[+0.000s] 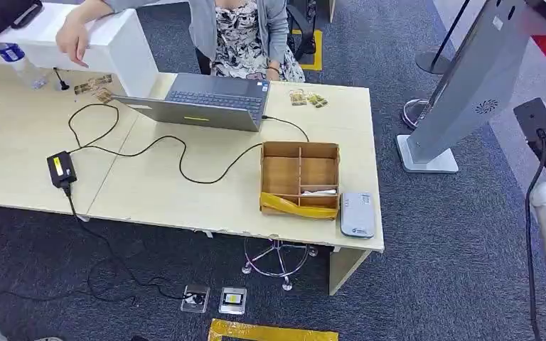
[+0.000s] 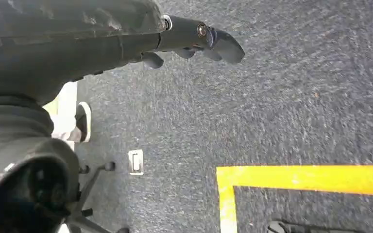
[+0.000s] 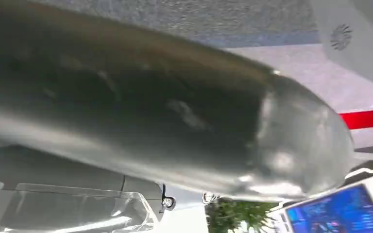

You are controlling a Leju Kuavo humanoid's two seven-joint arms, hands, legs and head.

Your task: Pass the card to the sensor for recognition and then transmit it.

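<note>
Cardboard box (image 1: 300,177) and grey sensor (image 1: 357,214) sat touching at the desk's (image 1: 185,192) corner, so a careless reach risked nudging either off. Left hand (image 2: 194,41) hung empty, fingers loosely apart; the right hand's (image 3: 291,141) state I couldn't tell.

Empty left robot hand (image 2: 194,46) above grey carpet (image 2: 281,111), yellow floor tape (image 2: 311,178).

Head view is evenly and brightly lit from overhead; soft shadow is cast under the desk (image 1: 185,192). Mild edge distortion is seen. In the right wrist view the hand (image 3: 165,111) is blurred, with glare on it. Carpet (image 2: 281,107) grain is smeared.
</note>
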